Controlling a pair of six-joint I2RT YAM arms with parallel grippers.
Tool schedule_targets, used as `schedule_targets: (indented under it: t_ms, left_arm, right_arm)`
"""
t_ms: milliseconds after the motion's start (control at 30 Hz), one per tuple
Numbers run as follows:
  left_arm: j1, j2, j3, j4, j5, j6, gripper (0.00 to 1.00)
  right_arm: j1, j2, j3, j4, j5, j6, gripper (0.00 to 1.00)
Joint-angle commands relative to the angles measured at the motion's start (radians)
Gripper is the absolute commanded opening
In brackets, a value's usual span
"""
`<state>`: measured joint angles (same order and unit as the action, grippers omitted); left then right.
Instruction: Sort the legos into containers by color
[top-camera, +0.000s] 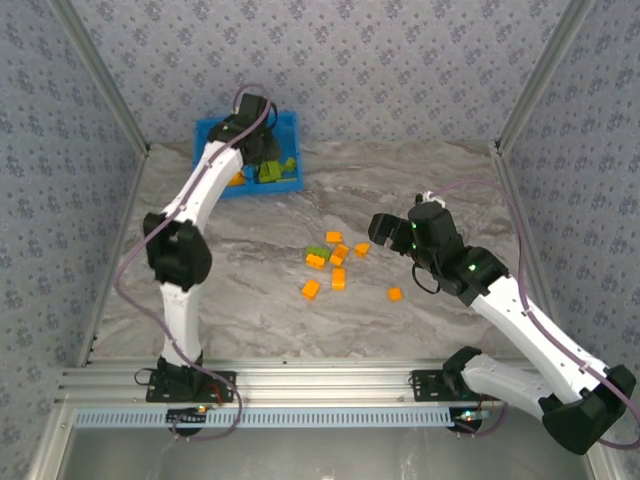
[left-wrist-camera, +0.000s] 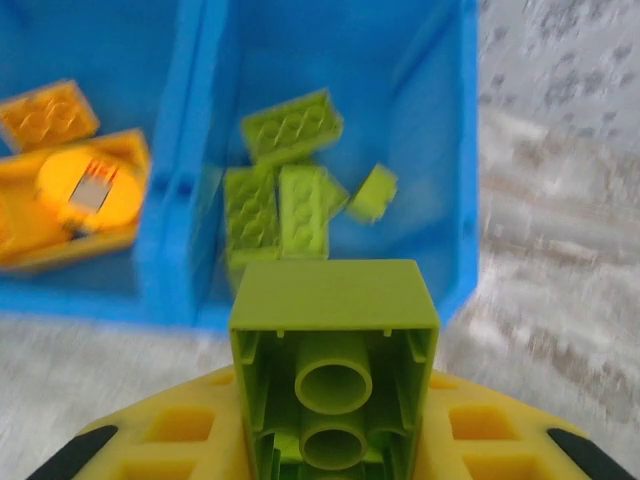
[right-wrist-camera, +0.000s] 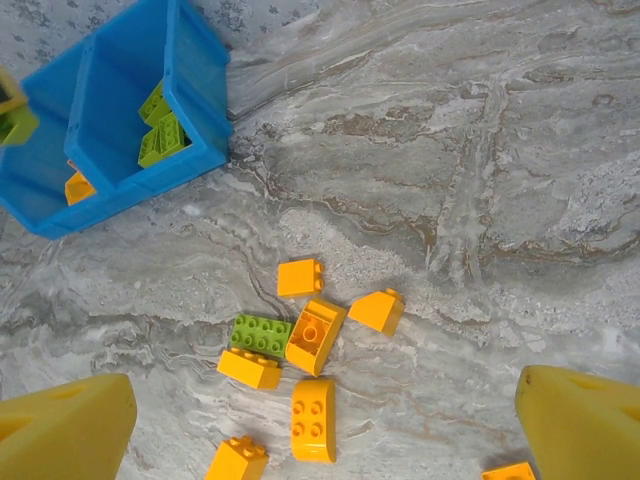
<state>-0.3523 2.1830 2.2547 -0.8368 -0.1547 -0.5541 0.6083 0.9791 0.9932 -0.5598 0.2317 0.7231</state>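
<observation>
Left claw (left-wrist-camera: 335, 435) grips green lego (left-wrist-camera: 335, 300) by blue bin (left-wrist-camera: 448, 150); right claw (right-wrist-camera: 325, 425) gapes.

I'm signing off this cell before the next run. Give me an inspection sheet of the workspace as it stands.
Surface: grey marbled table, no spills seen.
Job's things: blue bin holds orange pieces in one compartment, green bricks in the other; loose orange bricks and a lone green brick lie mid-table.
Clutter: nothing seen.
Grippers: left gripper shut on held green brick at the bin; right gripper open, facing the loose bricks.
Cables: left cable and right cable each loop beside their arm.
Surroundings: patterned walls, metal rail at the near edge.
</observation>
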Motion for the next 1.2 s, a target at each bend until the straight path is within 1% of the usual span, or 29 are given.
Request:
schedule_targets:
  t_ms: [0, 67, 100, 167, 267, 333, 433, 467, 567, 633, 700, 767, 867, 1033, 1100, 1167]
  left_arm:
    - [0.031, 0.178, 0.282, -0.129, 0.041, 0.040, 0.26]
    - [0.044, 0.278, 0.416, -0.116, 0.067, 0.038, 0.26]
    - [0.053, 0.317, 0.449, -0.087, 0.079, 0.029, 0.27]
    - [0.070, 0.354, 0.449, 0.002, 0.114, 0.003, 0.29]
    - [0.091, 0.396, 0.421, 0.149, 0.196, -0.054, 0.34]
    - [0.091, 0.424, 0.427, 0.236, 0.230, -0.052, 0.34]
    - [0.084, 0.459, 0.451, 0.290, 0.225, -0.035, 0.35]
    - [0.084, 0.469, 0.454, 0.299, 0.211, -0.035, 0.37]
    - [0.084, 0.496, 0.458, 0.329, 0.192, -0.043, 0.45]
    - [0.084, 0.508, 0.465, 0.350, 0.197, -0.044, 0.52]
    - [0.080, 0.508, 0.475, 0.371, 0.210, -0.039, 0.56]
    - [0.073, 0.496, 0.482, 0.385, 0.212, -0.027, 0.60]
    - [0.064, 0.453, 0.493, 0.388, 0.215, -0.022, 0.63]
    - [0.048, 0.298, 0.487, 0.296, 0.229, -0.025, 0.66]
    - [0.033, 0.198, 0.443, 0.244, 0.237, 0.002, 0.66]
    - [0.013, 0.082, 0.346, 0.219, 0.241, 0.043, 0.66]
  right_arm:
    - [-0.004, -0.032, 0.005, -0.036, 0.030, 0.026, 1.00]
    - [-0.004, -0.043, 0.007, -0.037, 0.039, 0.028, 1.00]
    - [-0.004, -0.050, 0.007, -0.066, 0.045, 0.028, 1.00]
    - [-0.004, -0.060, 0.007, -0.073, 0.052, 0.028, 1.00]
    - [-0.004, -0.066, 0.003, -0.074, 0.060, 0.028, 1.00]
    - [-0.005, -0.063, -0.001, -0.067, 0.060, 0.028, 1.00]
    - [-0.005, -0.052, 0.000, -0.061, 0.055, 0.030, 1.00]
    - [-0.005, -0.047, 0.003, -0.060, 0.055, 0.031, 1.00]
    - [-0.006, -0.038, 0.005, -0.056, 0.053, 0.031, 1.00]
    - [-0.006, -0.036, 0.005, -0.059, 0.052, 0.030, 1.00]
    - [-0.005, -0.033, 0.004, -0.061, 0.053, 0.031, 1.00]
    - [-0.006, -0.033, 0.001, -0.063, 0.053, 0.032, 1.00]
    - [-0.007, -0.027, -0.002, -0.061, 0.055, 0.031, 1.00]
    - [-0.007, -0.008, -0.001, -0.063, 0.036, -0.002, 1.00]
    - [-0.005, 0.013, -0.001, -0.046, -0.026, -0.069, 1.00]
    - [0.000, 0.044, 0.003, -0.001, -0.110, -0.153, 1.00]
